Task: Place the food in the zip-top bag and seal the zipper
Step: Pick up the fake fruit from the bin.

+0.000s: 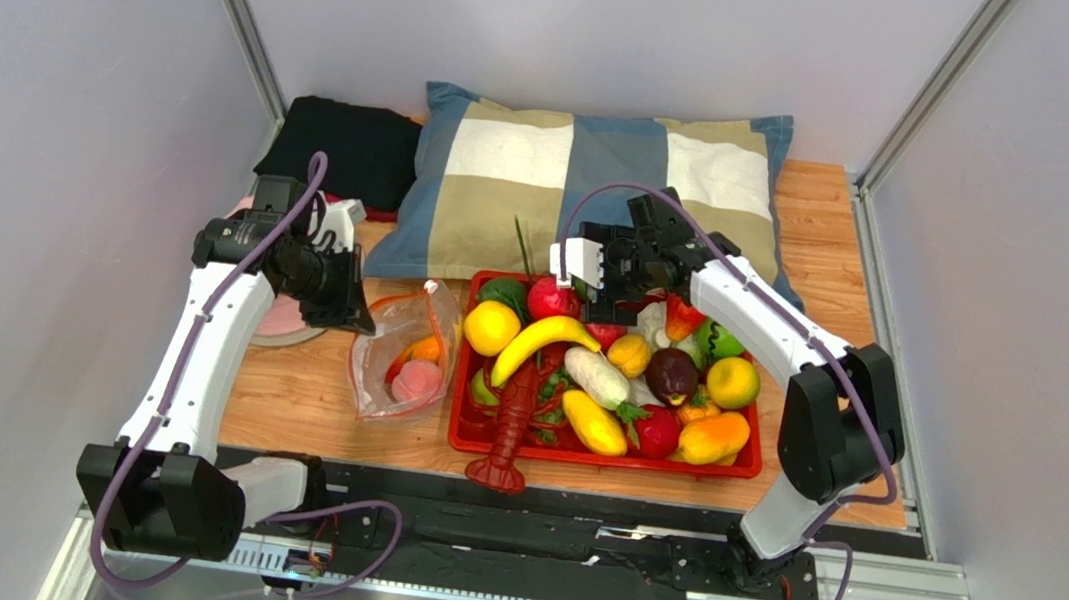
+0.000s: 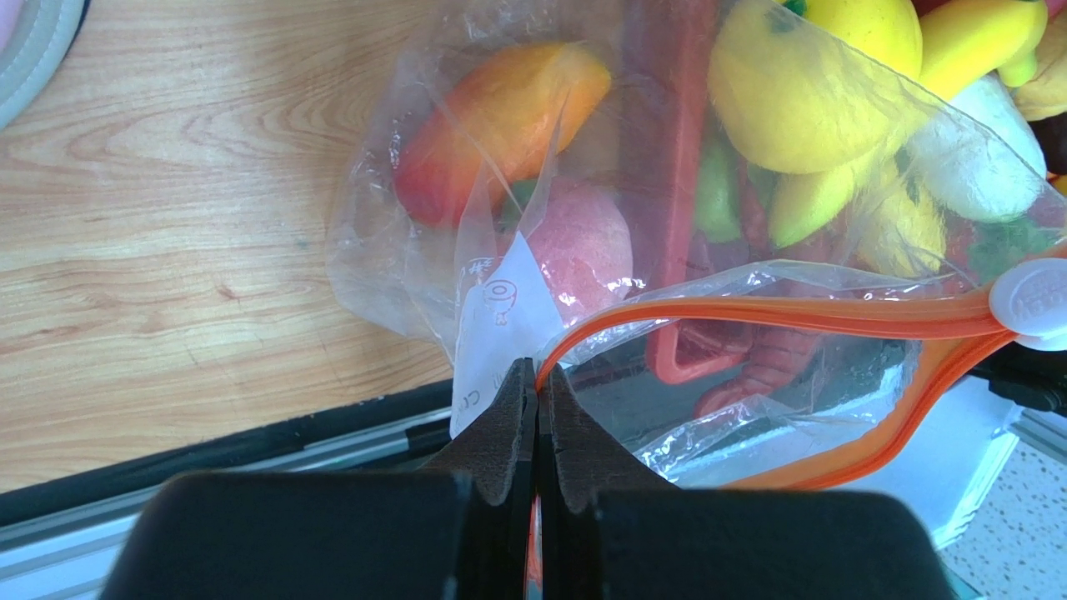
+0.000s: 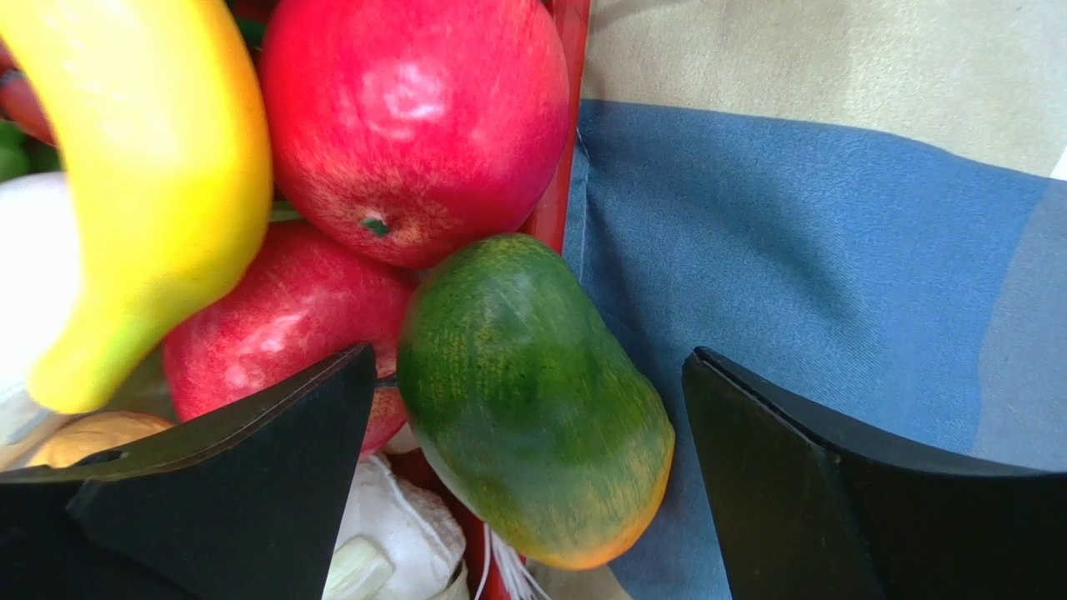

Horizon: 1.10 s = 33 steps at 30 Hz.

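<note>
Left gripper [image 2: 539,390] pinches the zipper [image 2: 777,313] of the zip-top bag [image 2: 413,250] beside the red tray [image 1: 688,469]; right gripper [image 3: 529,363], spread wide, straddles a glossy, probably slippery green mango [image 3: 526,400] at the tray's edge, best gripped mid-body.

The zip-top bag [image 1: 402,361], peach [image 2: 576,244] inside, lies just left of the tray [image 1: 688,469]; the pillow [image 1: 601,172] lies behind the tray. My right gripper [image 3: 529,356] straddles a mango [image 3: 539,438] at the tray's far edge.
</note>
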Available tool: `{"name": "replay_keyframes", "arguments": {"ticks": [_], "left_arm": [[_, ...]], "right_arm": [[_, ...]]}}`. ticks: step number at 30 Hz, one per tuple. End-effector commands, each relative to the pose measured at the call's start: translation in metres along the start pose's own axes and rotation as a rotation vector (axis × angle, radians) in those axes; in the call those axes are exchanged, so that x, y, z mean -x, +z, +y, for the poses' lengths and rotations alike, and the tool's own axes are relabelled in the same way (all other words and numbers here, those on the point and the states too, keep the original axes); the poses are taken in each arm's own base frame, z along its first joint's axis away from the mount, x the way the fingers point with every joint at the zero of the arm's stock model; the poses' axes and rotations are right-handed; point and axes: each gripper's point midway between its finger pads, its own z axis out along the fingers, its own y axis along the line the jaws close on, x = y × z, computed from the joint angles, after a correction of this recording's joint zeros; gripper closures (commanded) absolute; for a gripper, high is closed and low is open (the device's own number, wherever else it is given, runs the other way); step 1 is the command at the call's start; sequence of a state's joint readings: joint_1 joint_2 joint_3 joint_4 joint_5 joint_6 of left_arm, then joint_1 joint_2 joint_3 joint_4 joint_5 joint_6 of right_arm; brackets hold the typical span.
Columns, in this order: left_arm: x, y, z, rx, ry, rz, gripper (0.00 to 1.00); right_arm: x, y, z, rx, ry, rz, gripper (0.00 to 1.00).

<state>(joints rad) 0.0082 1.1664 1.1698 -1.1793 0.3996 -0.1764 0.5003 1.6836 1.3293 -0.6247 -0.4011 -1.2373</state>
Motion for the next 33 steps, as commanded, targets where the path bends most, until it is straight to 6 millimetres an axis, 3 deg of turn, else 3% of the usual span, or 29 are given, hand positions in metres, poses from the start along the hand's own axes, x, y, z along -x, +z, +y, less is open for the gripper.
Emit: {"name": "replay_keyframes", "arguments": {"ticks": [1,5,11,17,19,23,28,31,33], "left_arm": [[0.001,-0.005,-0.005,-0.018,0.021,-0.028,1.0],[0.003,-0.005,-0.005,-0.016,0.023,-0.021,1.0],[0.006,-0.006,-0.005,-0.018,0.025,-0.015,1.0],[0.007,-0.006,-0.008,-0.03,0.025,-0.011,1.0],[0.007,-0.005,-0.008,-0.034,0.024,-0.008,1.0],[0.006,-0.004,-0.009,-0.043,0.018,-0.003,1.0],[0.007,-0.003,-0.011,-0.052,0.013,0.001,1.0],[0.008,-0.001,-0.013,-0.066,0.009,0.013,1.0],[0.009,-0.001,-0.015,-0.076,0.005,0.016,1.0]], "right_arm": [[0.003,0.004,-0.024,-0.058,-0.062,-0.016,0.03],[-0.001,0.009,-0.021,-0.04,-0.066,-0.008,0.09],[0.008,-0.008,-0.018,-0.03,-0.042,-0.016,0.4],[0.043,-0.048,-0.023,-0.074,0.003,-0.103,0.74],[0.064,-0.063,-0.027,-0.093,0.05,-0.173,0.8],[0.126,-0.098,-0.031,-0.112,0.143,-0.362,0.89],[0.224,-0.137,0.0,-0.018,0.126,-0.681,0.92],[0.292,-0.15,0.029,0.021,0.011,-0.882,0.94],[0.313,-0.144,0.049,0.067,-0.039,-0.925,0.95]]}}
